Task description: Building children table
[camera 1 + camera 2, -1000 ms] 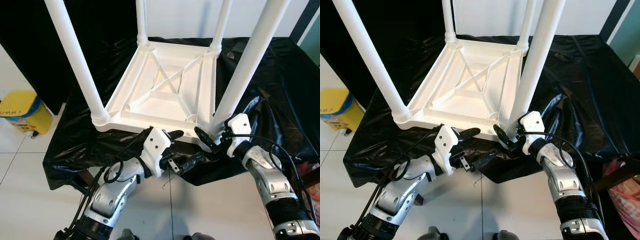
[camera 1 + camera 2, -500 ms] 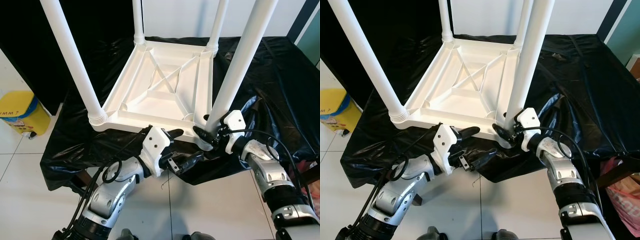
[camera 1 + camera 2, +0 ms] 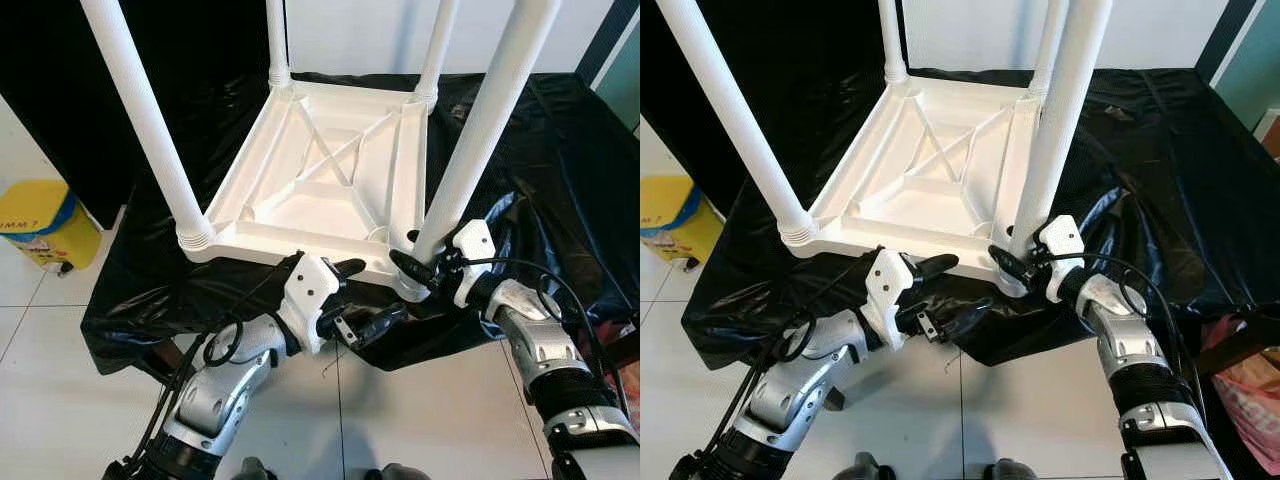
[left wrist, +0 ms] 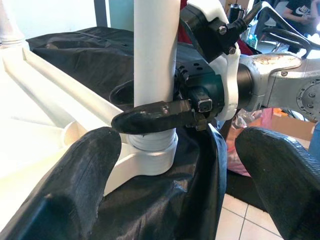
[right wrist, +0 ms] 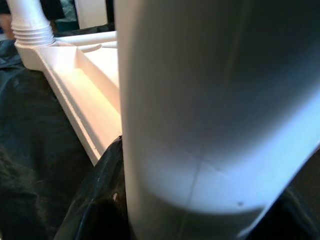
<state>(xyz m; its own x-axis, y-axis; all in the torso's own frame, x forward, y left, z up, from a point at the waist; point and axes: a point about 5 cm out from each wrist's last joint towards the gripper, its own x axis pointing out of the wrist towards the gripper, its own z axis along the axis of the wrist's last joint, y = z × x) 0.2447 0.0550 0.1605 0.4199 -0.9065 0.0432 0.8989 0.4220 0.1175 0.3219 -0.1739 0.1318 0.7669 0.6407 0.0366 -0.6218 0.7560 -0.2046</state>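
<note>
A white children's table (image 3: 330, 170) lies upside down on a black-covered surface, its four legs pointing up. My right gripper (image 3: 420, 265) is shut around the base of the near right leg (image 3: 480, 130), just above its threaded socket. In the left wrist view one right finger (image 4: 150, 116) lies across that leg (image 4: 155, 50). In the right wrist view the leg (image 5: 210, 100) sits right between the fingers. My left gripper (image 3: 365, 295) is open at the table's front edge, to the left of that leg, holding nothing.
The black sheet (image 3: 560, 150) hangs over the front edge of the support above a tiled floor (image 3: 60, 380). A yellow bin (image 3: 40, 220) stands on the floor at the left. A pink bag (image 3: 1250, 390) sits at the right.
The view has shifted slightly. My right wrist has edged a little to the right while the gripper stays at the leg's base. The left gripper has not moved.
</note>
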